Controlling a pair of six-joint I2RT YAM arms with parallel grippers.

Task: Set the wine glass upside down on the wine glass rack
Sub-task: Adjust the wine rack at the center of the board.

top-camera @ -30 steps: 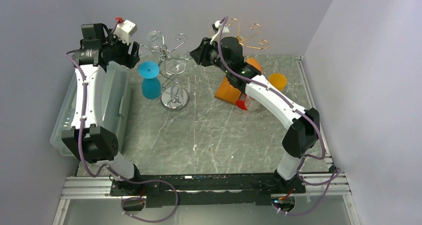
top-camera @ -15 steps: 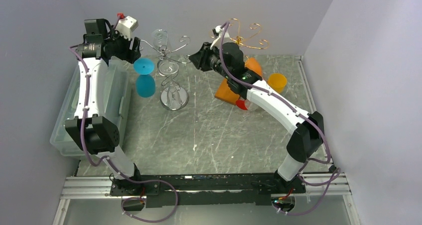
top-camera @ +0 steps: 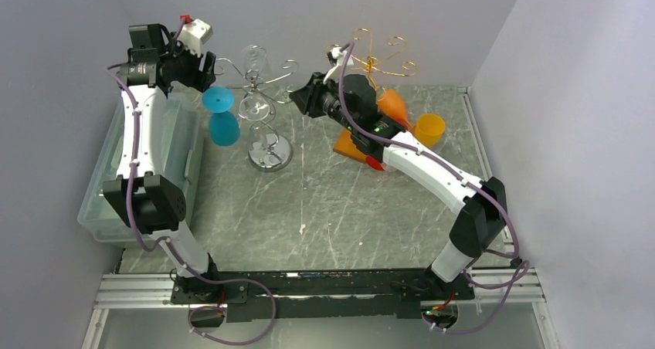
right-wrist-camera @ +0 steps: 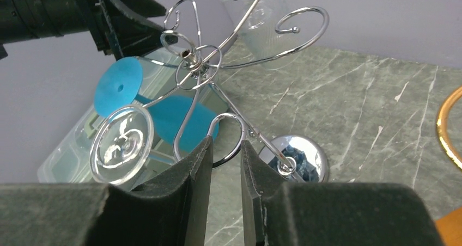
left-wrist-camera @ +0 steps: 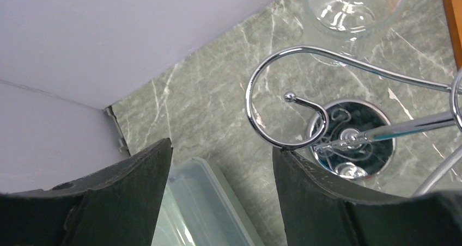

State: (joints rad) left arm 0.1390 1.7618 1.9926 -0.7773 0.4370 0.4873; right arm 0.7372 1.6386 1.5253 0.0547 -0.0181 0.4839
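A blue wine glass (top-camera: 225, 130) hangs upside down by its foot (right-wrist-camera: 117, 85) from the left arm of the silver wine glass rack (top-camera: 270, 154). My left gripper (top-camera: 210, 69) is open and empty, up and behind the glass's foot. In the left wrist view (left-wrist-camera: 222, 148) a rack hook (left-wrist-camera: 290, 97) curls just past its right finger. My right gripper (top-camera: 300, 96) is at the rack's right side. In the right wrist view (right-wrist-camera: 226, 142) its jaws are nearly closed with a wire loop of the rack (right-wrist-camera: 197, 58) between the tips.
Two clear glasses (top-camera: 253, 55) (right-wrist-camera: 121, 142) also hang on the rack. A clear plastic bin (top-camera: 100, 202) lies at the left edge under the left arm. A gold rack (top-camera: 382, 59), an orange block (top-camera: 355, 142) and an orange cup (top-camera: 430, 127) stand at the back right.
My left gripper has drawn back from the blue glass. The blue glass and its rack arm have shifted a little left. My right gripper has edged toward the front at the rack.
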